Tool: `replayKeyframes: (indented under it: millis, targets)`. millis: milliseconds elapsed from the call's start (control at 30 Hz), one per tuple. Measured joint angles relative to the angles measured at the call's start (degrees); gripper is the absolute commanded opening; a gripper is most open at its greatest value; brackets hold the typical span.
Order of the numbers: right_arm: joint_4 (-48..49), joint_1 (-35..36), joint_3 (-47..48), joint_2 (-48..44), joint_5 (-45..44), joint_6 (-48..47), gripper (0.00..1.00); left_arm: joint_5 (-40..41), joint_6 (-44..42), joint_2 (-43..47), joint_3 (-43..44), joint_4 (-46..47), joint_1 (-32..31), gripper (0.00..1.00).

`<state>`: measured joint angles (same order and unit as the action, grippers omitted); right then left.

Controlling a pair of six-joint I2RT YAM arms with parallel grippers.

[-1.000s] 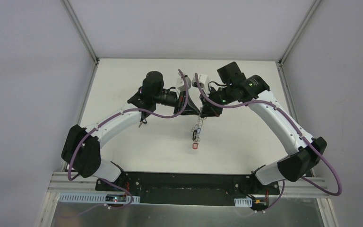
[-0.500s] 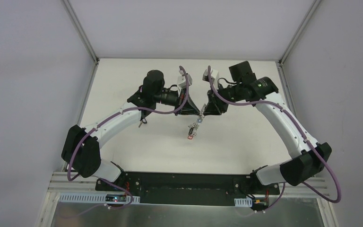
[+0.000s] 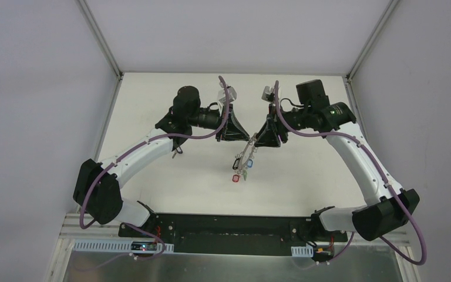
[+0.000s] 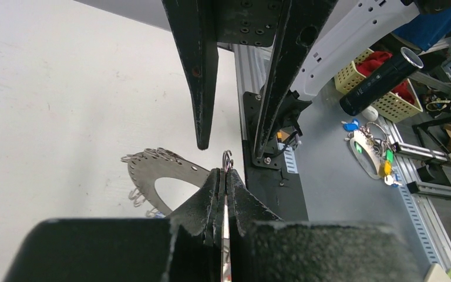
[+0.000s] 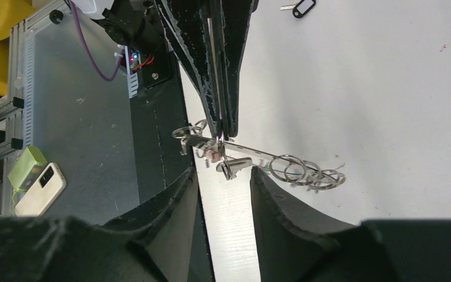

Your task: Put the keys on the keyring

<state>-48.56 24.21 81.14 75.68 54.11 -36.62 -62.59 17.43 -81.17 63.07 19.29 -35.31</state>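
Left end effector [image 4: 226, 176] is clamped tight on the keyring [image 3: 245, 154], a flat metal hoop hanging above the surface [image 3: 170, 182] between both arms. It looks light, springy and slick, so it's best pinched on bare metal. Right end effector [image 5: 223, 173] stands partly open, fingers flanking the keyring without gripping it. The right wrist view shows small rings [image 5: 235, 165] bunched together; from above they're just a tiny dangling cluster.

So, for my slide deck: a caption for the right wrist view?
Left tool clamps the keyring, strung with small rings and coloured tags, at the tips of the open right tool.
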Motion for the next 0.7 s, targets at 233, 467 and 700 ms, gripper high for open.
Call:
replayKeyframes:
  millis: [233,467,700]
  targets:
    - [0.9,0.0,-1.0,-0.1,2.4,0.0,0.18,0.0,2.4,0.0,0.0,1.6,0.0,0.0]
    - [3.0,-0.1,-2.5,-0.1,2.6,0.9,0.05,0.0,3.8,0.0,0.0,3.2,0.0,0.0]
    - [5.1,-0.2,-4.7,-0.7,3.8,1.9,0.0,0.0,6.1,0.0,-0.5,5.5,0.0,0.0]
